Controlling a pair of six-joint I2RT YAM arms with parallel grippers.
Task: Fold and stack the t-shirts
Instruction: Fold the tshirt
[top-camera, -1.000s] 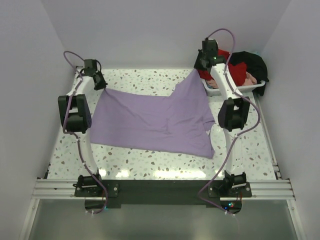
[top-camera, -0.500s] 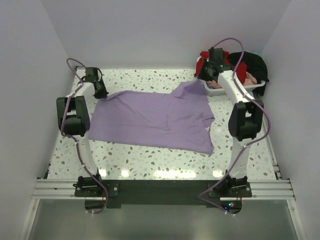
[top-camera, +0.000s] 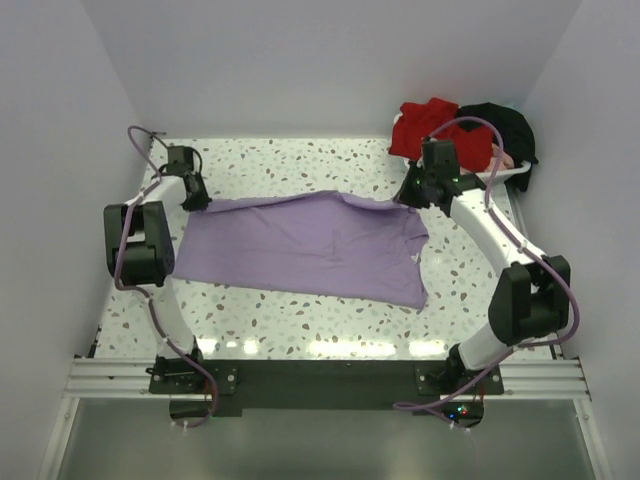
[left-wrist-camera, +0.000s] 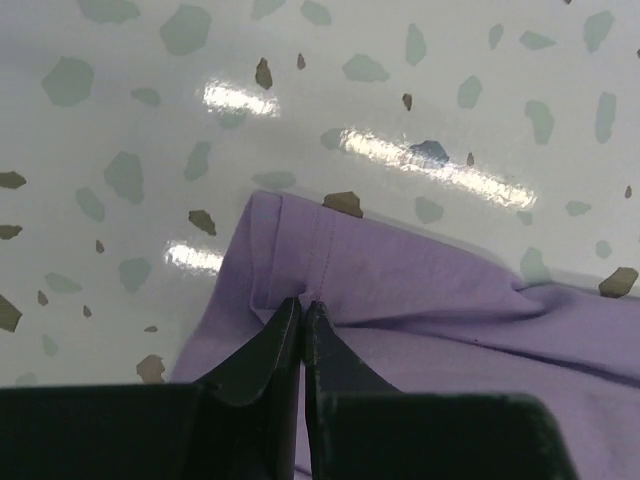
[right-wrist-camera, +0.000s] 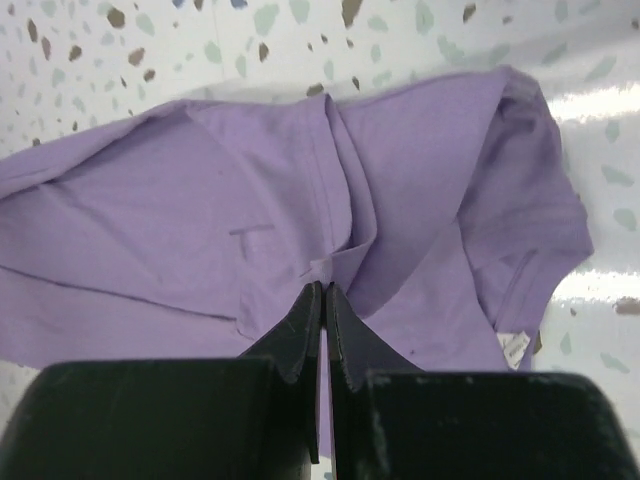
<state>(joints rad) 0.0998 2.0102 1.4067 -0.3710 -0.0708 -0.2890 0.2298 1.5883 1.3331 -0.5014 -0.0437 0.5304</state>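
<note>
A large lavender t-shirt (top-camera: 310, 245) lies spread across the middle of the speckled table. My left gripper (top-camera: 197, 203) is shut on its far left corner, pinching the hem (left-wrist-camera: 303, 300). My right gripper (top-camera: 408, 196) is shut on a fold of the same shirt at its far right edge (right-wrist-camera: 325, 283), raised over the table. Across the right wrist view the lavender t-shirt (right-wrist-camera: 200, 250) shows creased, with a white label near a sleeve. A red t-shirt (top-camera: 425, 125) and a black t-shirt (top-camera: 505, 130) are heaped at the back right, a bit of pale pink cloth (top-camera: 500, 158) under them.
The white tray (top-camera: 508, 178) holding the heaped shirts stands at the back right corner, just behind my right arm. Walls close in the table on the left, back and right. Bare speckled tabletop (top-camera: 300, 160) shows behind the shirt and along its front.
Both grippers have come toward the front with the shirt's far edge. The raised right corner is still held up, and the shirt is flatter on the table.
</note>
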